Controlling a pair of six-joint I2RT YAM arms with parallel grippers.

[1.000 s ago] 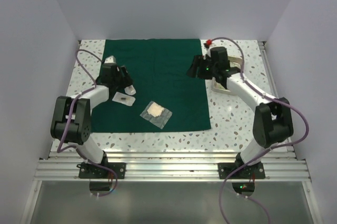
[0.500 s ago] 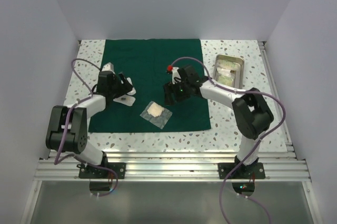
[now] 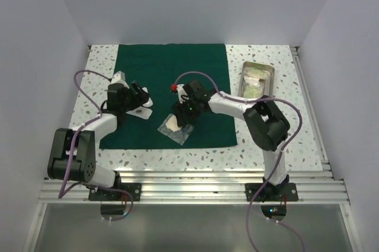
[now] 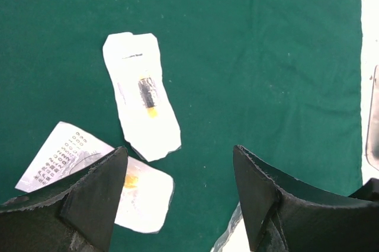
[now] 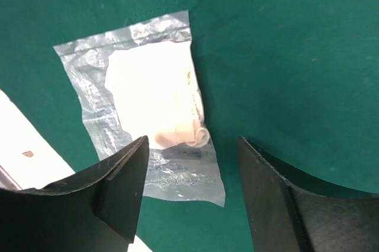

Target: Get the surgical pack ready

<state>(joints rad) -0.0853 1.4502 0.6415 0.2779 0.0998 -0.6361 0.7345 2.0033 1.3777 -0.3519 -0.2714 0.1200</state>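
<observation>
The dark green cloth (image 3: 177, 74) lies flat and unfolded on the speckled table (image 3: 272, 130).

The steel tray (image 3: 272, 77) stands on the bare table just beside the cloth's right edge, well apart from both grippers. It holds pale packets (image 3: 253, 81); their number and kind cannot be resolved from the top view.

A clear gauze pouch (image 5: 154, 115) lies flat on the cloth near its front edge. It encloses a white gauze pad, with a small rolled part at one end.

The right gripper (image 5: 192, 140) hangs directly over this pouch. Its fingers are spread apart, one over the pouch and the other just beyond its edge, and nothing is clamped between them.

Two small white packets lie at the cloth's left edge. The upper packet (image 4: 142, 104) contains a small dark and yellow item. The printed packet (image 4: 71, 157) is partly hidden under one finger.

The left gripper (image 4: 177, 151) hovers above these packets with its fingers wide and nothing between them.
</observation>
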